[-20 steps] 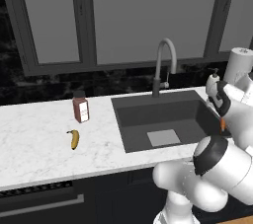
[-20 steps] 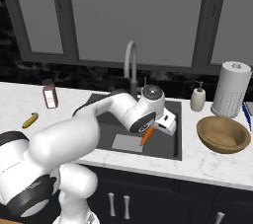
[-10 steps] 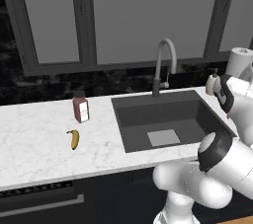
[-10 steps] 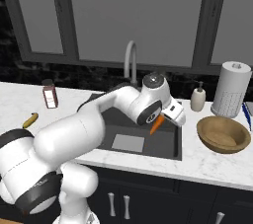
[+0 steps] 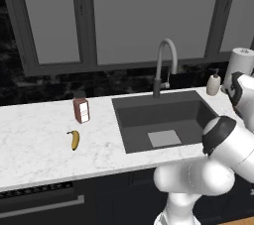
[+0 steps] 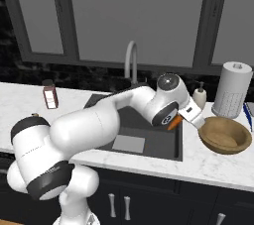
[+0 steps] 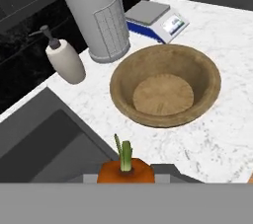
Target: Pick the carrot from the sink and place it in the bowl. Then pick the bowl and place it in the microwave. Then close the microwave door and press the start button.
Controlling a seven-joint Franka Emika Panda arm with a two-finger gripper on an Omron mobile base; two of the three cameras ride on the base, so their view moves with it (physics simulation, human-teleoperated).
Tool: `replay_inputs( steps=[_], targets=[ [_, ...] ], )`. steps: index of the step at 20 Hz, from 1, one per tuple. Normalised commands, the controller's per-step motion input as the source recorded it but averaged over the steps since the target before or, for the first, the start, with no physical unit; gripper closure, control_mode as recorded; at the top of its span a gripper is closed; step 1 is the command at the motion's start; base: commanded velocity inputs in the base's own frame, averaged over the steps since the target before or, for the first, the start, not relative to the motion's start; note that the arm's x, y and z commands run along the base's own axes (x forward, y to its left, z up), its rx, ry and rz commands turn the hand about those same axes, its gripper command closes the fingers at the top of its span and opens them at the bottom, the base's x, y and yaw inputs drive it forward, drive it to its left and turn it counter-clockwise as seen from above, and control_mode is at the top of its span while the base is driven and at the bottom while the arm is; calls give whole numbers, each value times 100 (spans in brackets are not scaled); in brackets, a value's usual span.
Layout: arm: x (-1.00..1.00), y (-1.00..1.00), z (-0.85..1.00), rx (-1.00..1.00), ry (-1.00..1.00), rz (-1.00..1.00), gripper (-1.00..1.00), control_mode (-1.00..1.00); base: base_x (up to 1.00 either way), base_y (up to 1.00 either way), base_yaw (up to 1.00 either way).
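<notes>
No writing can be read anywhere from here. The small brown bottle (image 5: pixel 81 110) at 9 o'clock of the sink (image 5: pixel 163 120) carries a pale label, too blurred to read. The scale (image 7: pixel 157 19) at 12 o'clock of the bowl (image 7: pixel 165 85) has a display with no legible digits.

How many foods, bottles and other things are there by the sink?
Foods: 2, carrot, banana
Bottles: 2, soap dispenser, brown bottle
Bowls: 1, bowl
Paper towel rolls: 1, paper towel roll
Scales: 1, scale
Total: 7
</notes>
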Motion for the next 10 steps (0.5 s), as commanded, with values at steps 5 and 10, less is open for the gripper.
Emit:
replay_inputs(
  steps=[5, 10],
  targets=[
    [0, -50, 0, 0, -3, -20, 100, -100, 0, 0, 0],
    [0, -52, 0, 4, 0, -21, 100, -100, 0, 0, 0]
  ],
)
